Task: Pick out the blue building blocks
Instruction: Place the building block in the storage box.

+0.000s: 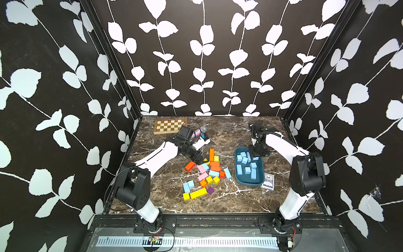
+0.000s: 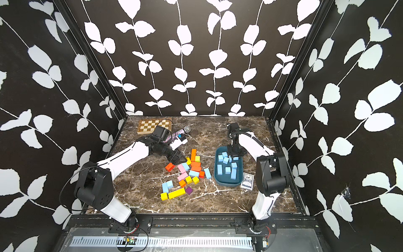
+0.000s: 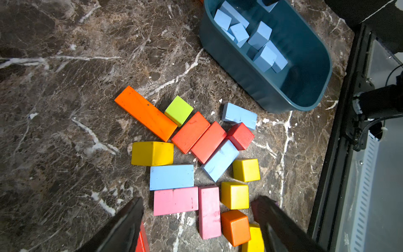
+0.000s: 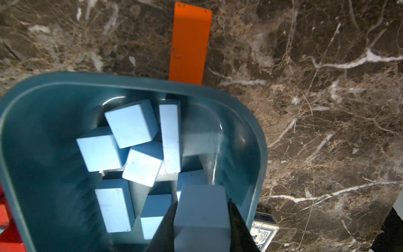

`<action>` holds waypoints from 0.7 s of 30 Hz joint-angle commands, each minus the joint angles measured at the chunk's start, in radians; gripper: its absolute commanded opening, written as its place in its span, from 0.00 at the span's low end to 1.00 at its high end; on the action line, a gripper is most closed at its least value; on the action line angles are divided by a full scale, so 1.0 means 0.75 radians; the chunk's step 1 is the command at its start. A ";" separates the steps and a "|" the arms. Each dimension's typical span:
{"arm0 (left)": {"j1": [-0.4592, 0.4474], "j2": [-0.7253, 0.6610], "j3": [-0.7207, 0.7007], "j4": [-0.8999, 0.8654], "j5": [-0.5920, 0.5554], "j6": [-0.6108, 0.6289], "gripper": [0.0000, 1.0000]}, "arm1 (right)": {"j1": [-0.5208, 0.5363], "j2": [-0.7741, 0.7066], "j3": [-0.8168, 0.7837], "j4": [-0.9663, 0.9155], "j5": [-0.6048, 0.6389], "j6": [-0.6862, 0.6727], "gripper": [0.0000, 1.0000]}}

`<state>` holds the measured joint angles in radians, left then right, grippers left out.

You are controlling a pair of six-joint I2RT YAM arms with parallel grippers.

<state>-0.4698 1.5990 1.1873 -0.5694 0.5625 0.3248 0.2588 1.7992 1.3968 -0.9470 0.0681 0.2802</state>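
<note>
The right gripper (image 4: 201, 206) is closed narrowly on one matte sky-blue block (image 4: 201, 218) and hangs over the far end of the dark teal plastic tray (image 1: 237, 183). The picture's edge cuts off the rest of that block, so I cannot tell whether it is a cube or a bar. In both top views the gripper covers nearly all of it.

Most of the light sky-blue building blocks (image 1: 246, 168) lie in the tray. The cubes at the far end are heaped and tilted at odd angles (image 4: 130, 123). The bars nearer the front run along the tray's length (image 2: 233, 174).

More blue bars lie on the brown marble tabletop (image 1: 152, 196) among the mixed coloured blocks (image 1: 214, 165). One just beside the tray points roughly front to back (image 1: 227, 172). One lies crosswise inside the pile (image 1: 214, 173), and a pair side by side at the pile's front left points front to back (image 2: 168, 186).

The left gripper (image 3: 199, 199) hovers over the pile with its jaws spread wide and nothing between them. In the top views it hides the pile's far-left corner.
</note>
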 commanded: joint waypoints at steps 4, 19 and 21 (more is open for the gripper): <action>0.003 -0.038 -0.026 -0.002 -0.012 0.016 0.84 | -0.010 0.037 0.044 -0.036 0.065 -0.023 0.22; 0.003 -0.031 -0.032 -0.006 -0.016 0.019 0.84 | -0.010 -0.027 0.035 -0.031 0.044 0.002 0.47; 0.003 -0.031 -0.033 -0.003 -0.018 0.019 0.84 | -0.009 -0.050 0.042 -0.030 0.029 0.006 0.48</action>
<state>-0.4698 1.5990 1.1797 -0.5701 0.5545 0.3328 0.2543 1.8172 1.4048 -0.9508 0.0929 0.2790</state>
